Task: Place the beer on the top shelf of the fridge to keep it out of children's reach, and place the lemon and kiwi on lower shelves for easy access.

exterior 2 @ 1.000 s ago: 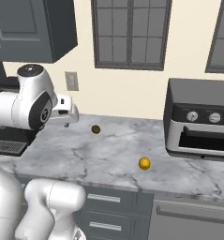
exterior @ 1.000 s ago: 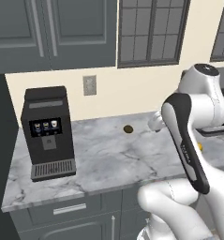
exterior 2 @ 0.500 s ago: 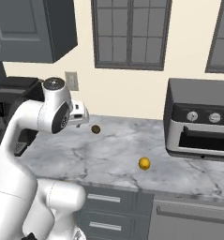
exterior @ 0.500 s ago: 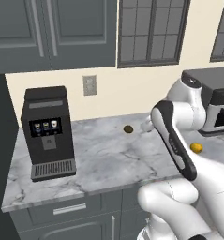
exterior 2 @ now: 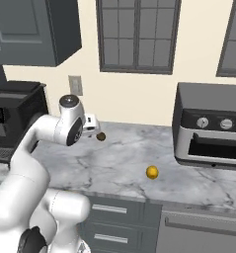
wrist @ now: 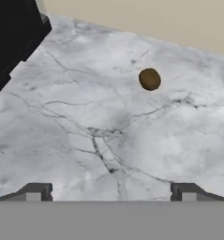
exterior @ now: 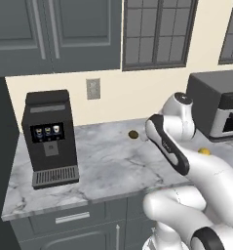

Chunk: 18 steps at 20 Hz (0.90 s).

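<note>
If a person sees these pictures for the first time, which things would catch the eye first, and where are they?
Probably the big white robot arm, bent over the grey marble counter, its open pincer empty above the stone. Next come two small fruits against the pale marble: the brown kiwi near the back wall and the yellow-orange lemon nearer the front edge, left of the toaster oven. A black coffee machine stands at the counter's left end.

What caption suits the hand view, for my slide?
Open gripper above marble counter, kiwi lying ahead.
</note>
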### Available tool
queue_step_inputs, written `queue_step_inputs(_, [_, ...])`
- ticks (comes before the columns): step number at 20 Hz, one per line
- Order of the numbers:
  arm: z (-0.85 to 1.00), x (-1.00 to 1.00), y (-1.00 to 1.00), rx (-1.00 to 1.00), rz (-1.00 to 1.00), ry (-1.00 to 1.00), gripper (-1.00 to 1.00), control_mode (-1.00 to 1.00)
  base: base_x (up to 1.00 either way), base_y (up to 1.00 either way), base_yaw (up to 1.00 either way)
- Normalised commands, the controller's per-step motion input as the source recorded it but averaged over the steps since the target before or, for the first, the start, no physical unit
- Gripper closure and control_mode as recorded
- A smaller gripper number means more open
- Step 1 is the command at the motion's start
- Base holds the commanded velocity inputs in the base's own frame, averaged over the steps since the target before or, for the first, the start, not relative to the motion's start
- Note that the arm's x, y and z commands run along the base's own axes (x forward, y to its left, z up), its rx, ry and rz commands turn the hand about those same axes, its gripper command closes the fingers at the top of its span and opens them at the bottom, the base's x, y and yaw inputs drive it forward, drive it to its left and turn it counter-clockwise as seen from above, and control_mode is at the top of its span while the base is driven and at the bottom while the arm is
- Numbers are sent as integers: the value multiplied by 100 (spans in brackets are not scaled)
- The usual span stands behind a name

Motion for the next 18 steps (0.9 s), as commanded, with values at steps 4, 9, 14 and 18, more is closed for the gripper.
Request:
queue_step_inputs(4, [-22,56,-6,0,0,1,-100,-100,0,0,0])
queue_step_inputs(9, [-10,48,-12,0,0,5,-100,-100,0,0,0])
queue_step_inputs(14, [0,36,-1,0,0,8,-100,-100,0,0,0])
queue_step_inputs(18, [-2,30,0,0,0,7,-100,-100,0,0,0])
